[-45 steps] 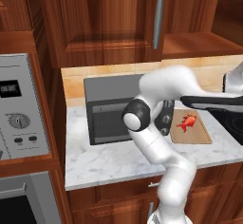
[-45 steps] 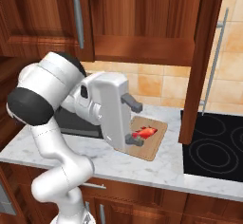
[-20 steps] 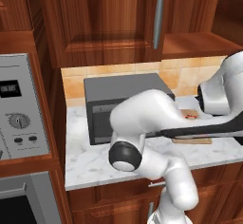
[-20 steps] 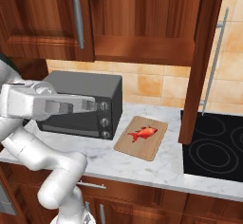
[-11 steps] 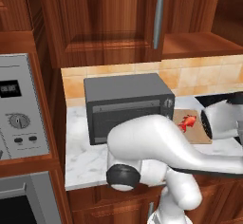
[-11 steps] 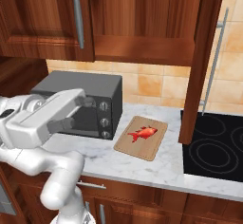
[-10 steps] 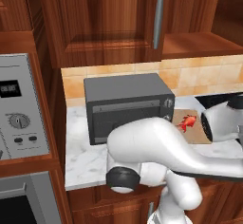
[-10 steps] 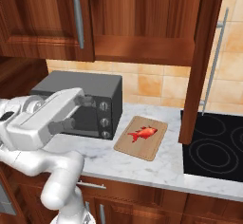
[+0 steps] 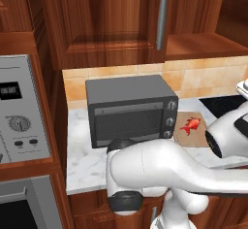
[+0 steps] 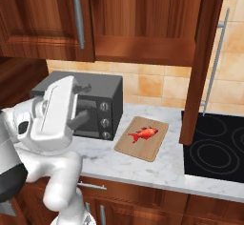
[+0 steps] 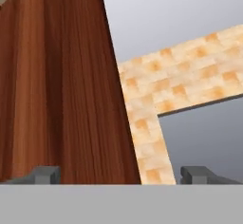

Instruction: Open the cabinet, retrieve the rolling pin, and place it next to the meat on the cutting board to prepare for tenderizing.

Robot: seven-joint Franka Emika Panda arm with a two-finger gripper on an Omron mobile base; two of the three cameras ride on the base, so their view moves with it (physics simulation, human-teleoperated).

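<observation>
**A:** Item one, the cabinet (image 10: 143, 9). What do we record?

**B:** Right door (image 10: 204, 62) swung out and seen edge-on, left door (image 10: 43, 14) shut. The shelf (image 10: 143, 47) is exposed on the open side, and the part we see looks bare. We count the opening step done, at least for that half.

**A:** The rolling pin?

**B:** We cannot place it from here. It may lie behind the shut door or deeper in, but that is our guess only.

**A:** The pincer (image 11: 121, 175)?

**B:** Tips spread wide with nothing between them. It is raised high and well out from the counter, to the right of the toaster oven (image 9: 131, 106), and faces a wood panel (image 11: 57, 85) and backsplash tiles (image 11: 180, 76). It is well away from the shelf.

**A:** So which step is in hand?

**B:** Retrieval, we judge, and not yet begun. The next move calls for bringing the hand to shelf height, turning it into the opening and finding the pin. If the open half holds nothing, the left door wants pulling by its handle (image 10: 78, 16).

**A:** The destination?

**B:** The cutting board (image 10: 157, 148) lies flat on the marble surface (image 10: 157, 169), just right of the toaster oven. The meat (image 10: 144, 134) sits near its middle, with bare board around it.

**A:** Other entries, and obstructions?

**B:** Cooktop (image 10: 214, 148) to the right, wall oven panel (image 9: 19, 111) to the left. The open door hangs near the board's right side, the toaster oven stands close under the shelf, and the arm's own folded bulk crowds the front.
</observation>
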